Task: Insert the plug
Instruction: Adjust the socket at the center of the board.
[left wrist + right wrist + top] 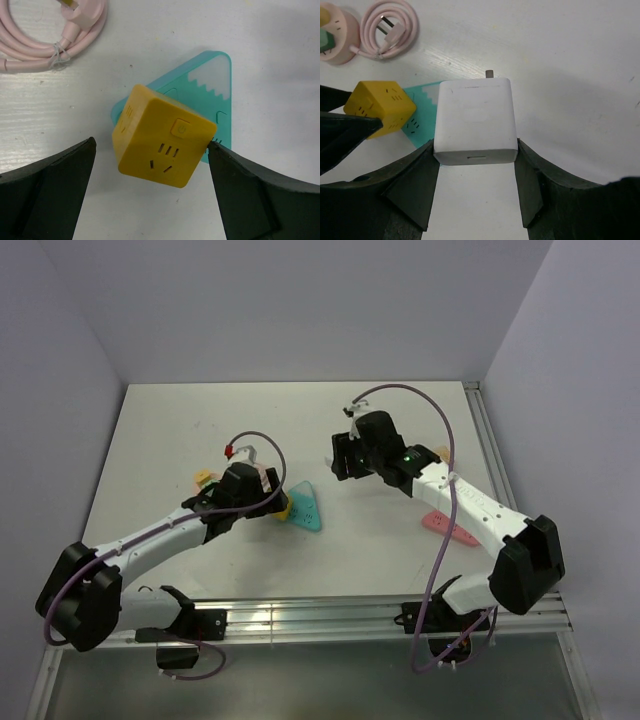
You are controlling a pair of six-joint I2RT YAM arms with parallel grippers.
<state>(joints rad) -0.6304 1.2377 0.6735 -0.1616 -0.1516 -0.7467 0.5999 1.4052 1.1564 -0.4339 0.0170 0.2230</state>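
At the left edge of the right wrist view a small mint-green piece rests on a pink round base (340,35), mostly cut off. A yellow socket cube (162,137) lies tilted on a teal triangular socket board (210,85). My left gripper (152,145) is open around the cube. Its right finger (240,190) is at the cube's corner and its left finger stands apart. My right gripper (476,150) is shut on a white block (475,120) with a metal prong at its far end. It is held above the table, right of the cube (377,105).
A coiled pink cable (50,30) lies beyond the cube, also in the right wrist view as the pink coil (390,27). A pink triangular board (448,525) lies under the right arm. Walls close in the table at the back and both sides.
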